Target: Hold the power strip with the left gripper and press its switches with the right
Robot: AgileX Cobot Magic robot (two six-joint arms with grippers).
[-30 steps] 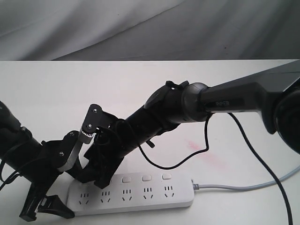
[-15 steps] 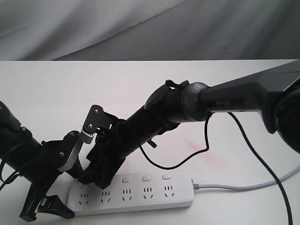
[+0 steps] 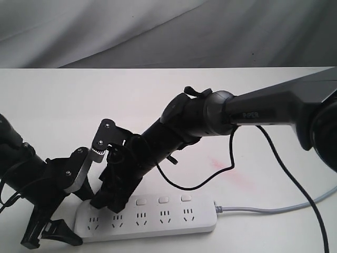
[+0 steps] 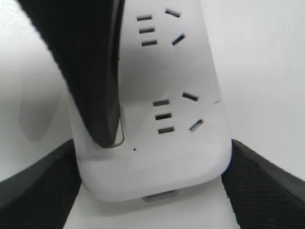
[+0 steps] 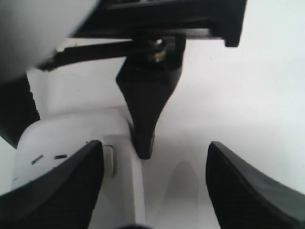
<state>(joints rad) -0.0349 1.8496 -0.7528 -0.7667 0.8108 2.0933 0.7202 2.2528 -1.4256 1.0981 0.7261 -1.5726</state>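
Observation:
The white power strip [image 3: 174, 221] lies along the table's near edge, and its grey cord [image 3: 274, 210] runs off to the right. My left gripper [image 3: 79, 216] is shut on the strip's left end. In the left wrist view the black fingers [image 4: 267, 186] flank the rounded end of the power strip [image 4: 157, 167]. My right gripper [image 3: 109, 203] reaches down over the left end and stands open. One of its fingers [image 5: 52, 191] rests by a switch [image 5: 108, 160]. Three switches [image 3: 164, 200] show in the exterior view; the right gripper hides the other two.
The right arm's black cable [image 3: 210, 179] loops over the table just behind the strip. A faint pink stain [image 3: 226, 168] marks the table at mid right. A grey cloth backdrop [image 3: 158, 31] hangs behind the table's far edge.
The right gripper has moved a little down and to the right. The strip has shifted slightly left. The left arm has held still.

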